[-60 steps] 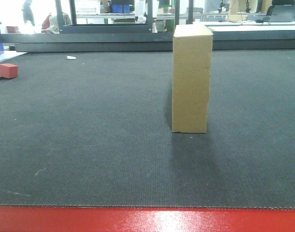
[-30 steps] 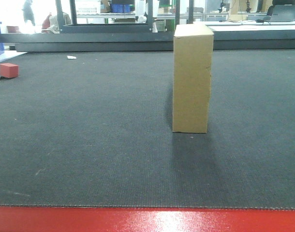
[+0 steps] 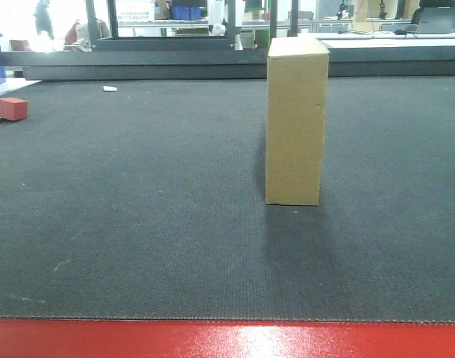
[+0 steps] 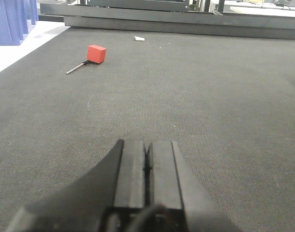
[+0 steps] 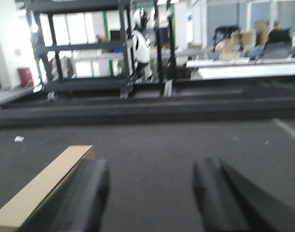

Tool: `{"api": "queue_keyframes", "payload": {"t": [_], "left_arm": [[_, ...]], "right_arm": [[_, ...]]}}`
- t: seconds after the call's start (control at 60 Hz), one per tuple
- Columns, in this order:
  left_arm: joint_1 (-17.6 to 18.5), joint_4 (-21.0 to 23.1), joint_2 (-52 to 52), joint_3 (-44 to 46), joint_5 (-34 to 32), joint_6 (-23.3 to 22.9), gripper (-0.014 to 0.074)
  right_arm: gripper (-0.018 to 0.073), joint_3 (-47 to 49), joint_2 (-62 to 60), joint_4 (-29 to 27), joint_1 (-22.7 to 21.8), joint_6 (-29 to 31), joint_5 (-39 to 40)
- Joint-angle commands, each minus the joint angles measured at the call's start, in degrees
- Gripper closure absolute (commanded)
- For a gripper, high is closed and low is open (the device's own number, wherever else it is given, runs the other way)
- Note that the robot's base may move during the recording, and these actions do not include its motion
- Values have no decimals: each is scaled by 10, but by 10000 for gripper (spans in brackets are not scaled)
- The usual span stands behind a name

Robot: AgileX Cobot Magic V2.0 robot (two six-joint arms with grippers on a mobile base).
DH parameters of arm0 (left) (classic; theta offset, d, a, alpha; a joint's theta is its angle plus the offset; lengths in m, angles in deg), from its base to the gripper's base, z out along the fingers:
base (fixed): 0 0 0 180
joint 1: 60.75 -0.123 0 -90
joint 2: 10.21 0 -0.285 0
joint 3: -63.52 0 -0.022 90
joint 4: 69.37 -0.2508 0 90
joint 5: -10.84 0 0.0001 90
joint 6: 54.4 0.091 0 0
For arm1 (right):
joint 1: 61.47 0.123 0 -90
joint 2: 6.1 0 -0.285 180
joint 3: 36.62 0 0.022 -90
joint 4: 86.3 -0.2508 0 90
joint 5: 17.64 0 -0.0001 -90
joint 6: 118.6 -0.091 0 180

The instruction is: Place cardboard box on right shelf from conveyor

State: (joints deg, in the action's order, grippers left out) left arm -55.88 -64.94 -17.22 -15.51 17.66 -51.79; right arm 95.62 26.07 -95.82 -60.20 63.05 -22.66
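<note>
On the conveyor (image 3: pixel 138 224), right of centre, the cardboard box (image 3: pixel 296 123) stands upright, plain tan faces. Red block (image 3: pixel 13 109) w/ thin rod (image 4: pixel 76 69) far left, white scrap (image 3: pixel 110 89) near the back edge. Left gripper (image 4: pixel 147 162) jaws pressed together, empty. Right gripper (image 5: pixel 150 191) jaws spread wide, box top just beside one finger.

Open conveyor (image 3: pixel 138 224) surrounds the upright cardboard box (image 3: pixel 296 123); the red block (image 3: pixel 13 109) lies well apart.
</note>
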Motion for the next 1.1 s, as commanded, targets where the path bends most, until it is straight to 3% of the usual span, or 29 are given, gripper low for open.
{"api": "queue_keyframes", "payload": {"t": [0.0,0.267,0.434,0.617,0.801,0.867,1.084], "left_arm": [[4,3,8,-5,-49,0,713],[4,3,8,-5,-49,0,713],[4,3,8,-5,-49,0,712],[4,3,8,-5,-49,0,713],[4,3,8,-5,-49,0,712],[4,3,8,-5,-49,0,712],[4,3,8,-5,-49,0,713]], "right_arm": [[-66,43,71,-2,27,-1,55],[-64,184,287,3,156,-1,29],[-64,348,422,3,215,-20,-147],[-65,537,548,41,233,-107,-335],[-65,689,653,207,262,-326,-494],[-65,724,684,248,267,-375,-528],[-65,781,756,255,285,-397,-525]]}}
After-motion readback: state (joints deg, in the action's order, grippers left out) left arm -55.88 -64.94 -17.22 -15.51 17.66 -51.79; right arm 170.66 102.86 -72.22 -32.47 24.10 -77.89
